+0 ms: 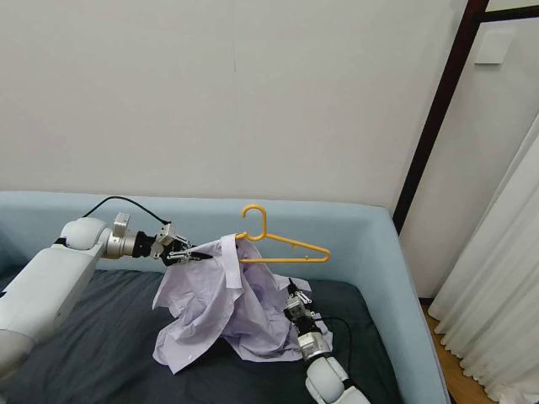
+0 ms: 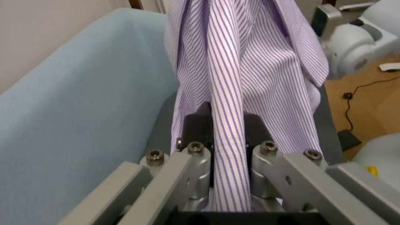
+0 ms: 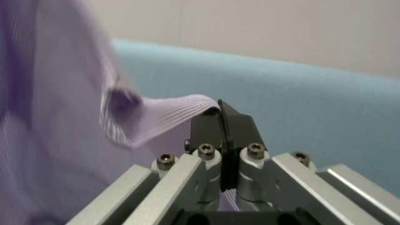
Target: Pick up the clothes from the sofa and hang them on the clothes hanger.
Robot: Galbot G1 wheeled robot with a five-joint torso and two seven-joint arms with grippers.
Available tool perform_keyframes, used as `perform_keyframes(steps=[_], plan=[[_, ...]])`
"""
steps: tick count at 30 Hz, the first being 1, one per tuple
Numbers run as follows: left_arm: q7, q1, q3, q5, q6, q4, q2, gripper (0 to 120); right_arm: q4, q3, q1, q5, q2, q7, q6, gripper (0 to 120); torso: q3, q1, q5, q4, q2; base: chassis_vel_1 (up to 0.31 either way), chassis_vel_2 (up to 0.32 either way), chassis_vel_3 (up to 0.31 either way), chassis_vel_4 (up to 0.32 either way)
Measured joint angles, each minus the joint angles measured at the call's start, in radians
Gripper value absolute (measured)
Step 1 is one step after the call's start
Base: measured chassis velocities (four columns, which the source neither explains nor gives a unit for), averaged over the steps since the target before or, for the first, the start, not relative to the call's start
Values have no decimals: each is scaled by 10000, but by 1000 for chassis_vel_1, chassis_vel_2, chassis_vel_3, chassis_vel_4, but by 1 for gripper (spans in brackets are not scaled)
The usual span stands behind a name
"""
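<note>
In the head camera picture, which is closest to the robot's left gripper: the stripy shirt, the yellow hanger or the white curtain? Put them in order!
1. Stripy shirt: clamped in the left gripper.
2. Yellow hanger: next, poking out of the shirt.
3. White curtain: far off on the right.

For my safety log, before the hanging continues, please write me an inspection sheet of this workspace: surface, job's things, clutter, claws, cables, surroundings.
Surface: sofa, light blue with a dark seat.
Job's things: striped shirt held up, with its lower part on the seat; orange hanger with one end inside the shirt. I cannot tell what bears the hanger.
Clutter: nothing seen.
Claws: left claw shut on the shirt's upper edge; right claw shut on a fold of the shirt.
Cables: black cable arching over the left arm; second cable beside the right arm.
Surroundings: white wall, dark door frame, pale curtain.
</note>
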Motion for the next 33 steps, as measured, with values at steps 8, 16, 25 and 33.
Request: perform_keyframes(steps=[8,16,25,33], plan=[[160,267,-146,-486,-173,-101,244,5,821,432,662,5002,-422,-872,-252,0,1,0,-1,2,0,0,0,0,0],[158,270,-204,-509,-316,-116,402,5,1879,638,649,5548,-874,-1263,-352,0,1,-1,-1,-2,0,0,0,0,0],[94,-147,26,-478,-348,-183,496,4,2872,631,468,4363,-1891,-1659,-446,0,0,-2,0,-3,0,0,0,0,0],[115,-310,87,-703,-339,-245,565,4,2365,473,1004,4108,-2421,-1346,-562,0,0,-2,0,1,-1,0,0,0,0]])
